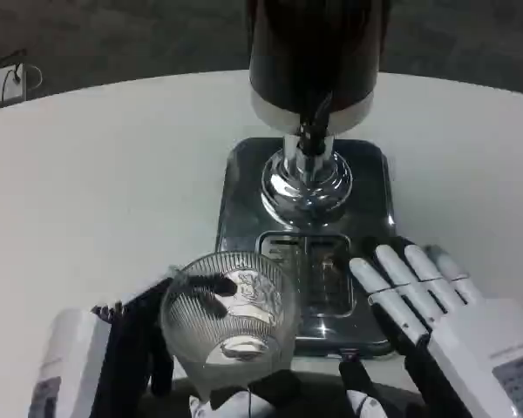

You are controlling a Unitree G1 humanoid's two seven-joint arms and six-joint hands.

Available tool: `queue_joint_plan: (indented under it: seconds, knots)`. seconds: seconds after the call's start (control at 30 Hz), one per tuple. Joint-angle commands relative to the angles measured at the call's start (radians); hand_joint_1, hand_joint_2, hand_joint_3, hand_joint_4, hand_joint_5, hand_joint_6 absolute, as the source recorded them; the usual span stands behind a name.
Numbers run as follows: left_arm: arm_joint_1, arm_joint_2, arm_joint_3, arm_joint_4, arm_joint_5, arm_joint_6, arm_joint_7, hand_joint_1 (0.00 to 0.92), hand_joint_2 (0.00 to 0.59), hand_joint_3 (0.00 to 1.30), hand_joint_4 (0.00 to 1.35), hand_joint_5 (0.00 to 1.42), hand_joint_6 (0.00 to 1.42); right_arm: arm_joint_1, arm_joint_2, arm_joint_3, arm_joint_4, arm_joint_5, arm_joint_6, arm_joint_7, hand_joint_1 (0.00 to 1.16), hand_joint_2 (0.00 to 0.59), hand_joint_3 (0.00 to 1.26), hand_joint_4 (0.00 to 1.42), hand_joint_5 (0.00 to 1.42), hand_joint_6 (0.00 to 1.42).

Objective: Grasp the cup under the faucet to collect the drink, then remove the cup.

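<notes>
A clear ribbed glass cup [227, 315] stands low in the picture, in front of the dispenser's steel base [244, 187]. My left hand [131, 348] wraps around it from the left, with fingers showing through the glass. The cup looks empty. The dark dispenser [316, 52] rises at the top centre, its black faucet [314, 131] hanging over the chrome stem [307, 178]. The cup sits nearer to me than the faucet, left of the drip grille [309, 274]. My right hand [427, 305] hovers with fingers spread over the base's right front corner, holding nothing.
The white round table [96, 192] stretches left and right of the dispenser. A white device with a cable [4, 83] sits at the far left edge. Dark floor lies beyond the table's far rim.
</notes>
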Motion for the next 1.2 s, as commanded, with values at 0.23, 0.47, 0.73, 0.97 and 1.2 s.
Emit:
queue_joint_plan:
  seconds: [0.23,0.47,0.73,0.97,1.2]
  knots:
    - [-0.012,-0.011,-0.004,0.002,-0.012,0.004,0.0,0.626,0.0,1.01,1.13,1.28,1.42,-0.004,0.007,0.003,0.005,-0.002,0.007,0.004,0.16,0.533,0.08,0.0,0.0,0.03]
    - [-0.015,-0.014,-0.005,0.004,-0.009,0.006,-0.001,0.626,0.0,1.01,1.13,1.28,1.42,-0.008,0.008,0.005,0.01,-0.001,0.009,0.003,0.16,0.533,0.08,0.0,0.0,0.03]
    - [-0.036,-0.027,-0.009,0.027,0.012,0.021,0.012,0.626,0.0,1.01,1.13,1.28,1.42,-0.005,0.009,0.0,0.011,-0.003,0.014,0.002,0.16,0.533,0.08,0.0,0.0,0.03]
    - [-0.115,-0.05,0.001,0.089,0.049,0.06,0.049,0.626,0.0,1.01,1.12,1.28,1.42,0.007,0.008,-0.002,0.005,-0.006,0.02,0.002,0.16,0.533,0.08,0.0,0.0,0.03]
    - [-0.231,-0.05,-0.003,0.204,0.084,0.097,0.095,0.626,0.0,1.01,1.12,1.28,1.42,0.028,0.008,-0.013,-0.007,-0.004,0.021,-0.001,0.16,0.533,0.08,0.0,0.0,0.03]
